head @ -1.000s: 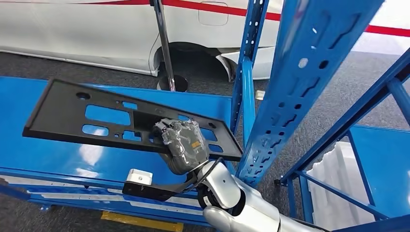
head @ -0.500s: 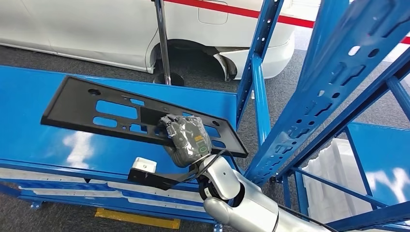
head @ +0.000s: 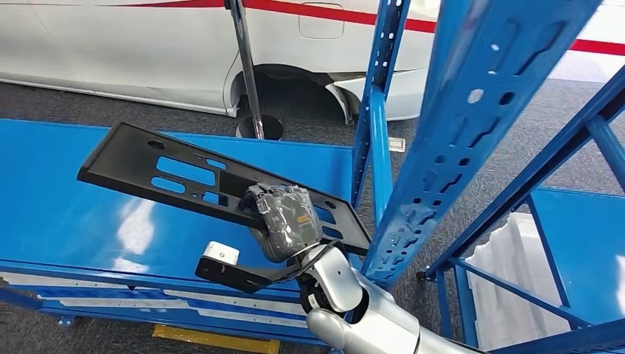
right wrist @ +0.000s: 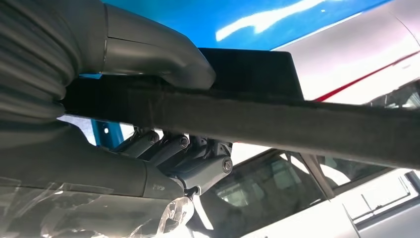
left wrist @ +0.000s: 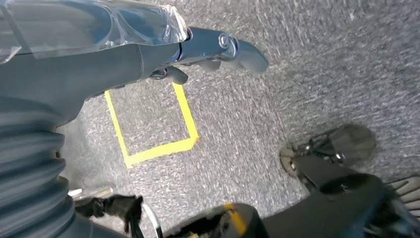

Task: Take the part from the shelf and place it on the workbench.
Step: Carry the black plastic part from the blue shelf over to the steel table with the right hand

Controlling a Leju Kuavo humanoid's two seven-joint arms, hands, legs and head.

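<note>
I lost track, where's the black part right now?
In the head view, the black part is held by the right hand, above the blue workbench, left of the shelf upright.

The part [head: 199, 184] in the right hand [head: 284, 217] is matt black all over, with blue showing through its cut-outs; from the right wrist its edge [right wrist: 277, 119] looks dull charcoal. The right hand is grey under a clear, glossy plastic wrap with a small yellow label on its back. Beneath the part lies the glossy blue workbench [head: 66, 214], streaked with white reflections. Just beside the hand, the shelf upright [head: 457, 140] is the same bright blue. Beyond the part stands a white car [head: 147, 51] with a red stripe. Below the grey left hand [left wrist: 148, 44], the floor [left wrist: 297, 89] is speckled grey with yellow tape lines
</note>
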